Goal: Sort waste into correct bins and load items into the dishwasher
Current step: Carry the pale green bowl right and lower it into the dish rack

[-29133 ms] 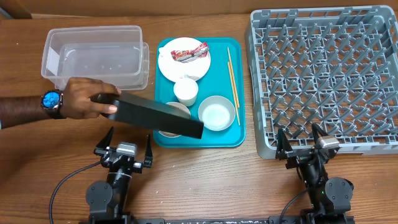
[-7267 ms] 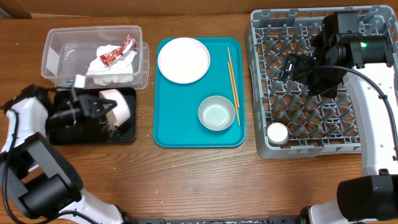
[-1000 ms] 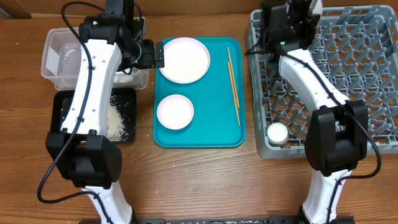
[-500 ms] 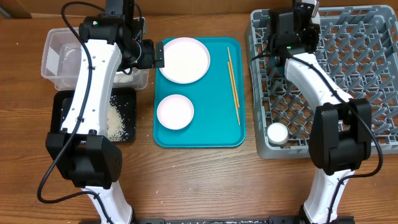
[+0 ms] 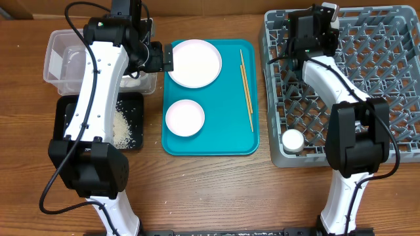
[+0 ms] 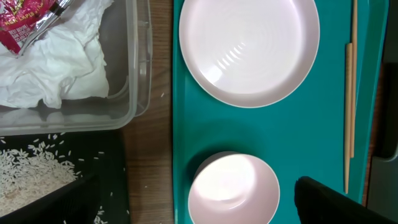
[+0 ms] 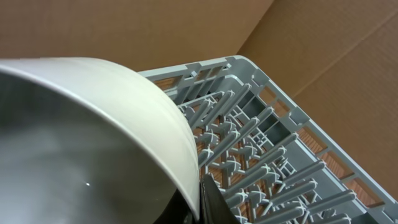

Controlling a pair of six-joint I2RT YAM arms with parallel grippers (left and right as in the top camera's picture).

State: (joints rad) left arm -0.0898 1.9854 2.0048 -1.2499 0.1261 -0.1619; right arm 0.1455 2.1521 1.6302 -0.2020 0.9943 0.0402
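My right gripper (image 5: 314,29) (image 7: 200,198) is shut on the rim of the whitish bowl (image 7: 93,137), held tilted above the middle of the grey dishwasher rack's back edge. A white cup (image 5: 293,140) stands in the rack's front left corner. High over the gap between the tub and the teal tray hangs my left gripper (image 5: 159,58) (image 6: 196,214), open and empty. Below it lie the pink plate (image 5: 194,63) (image 6: 249,50), the pink bowl (image 5: 184,118) (image 6: 233,190) and the chopsticks (image 5: 246,82) (image 6: 349,112).
The clear tub (image 5: 62,62) holds crumpled tissue (image 6: 56,68) and the red wrapper (image 6: 28,18). Rice (image 5: 125,128) (image 6: 31,168) lies in the black tray (image 5: 65,131). A teal tray (image 5: 230,141) carries the plate, bowl and chopsticks. Cardboard walls stand behind the rack.
My right gripper has carried the whitish bowl a little to the right, further along the rack's back edge. The left arm has not moved.
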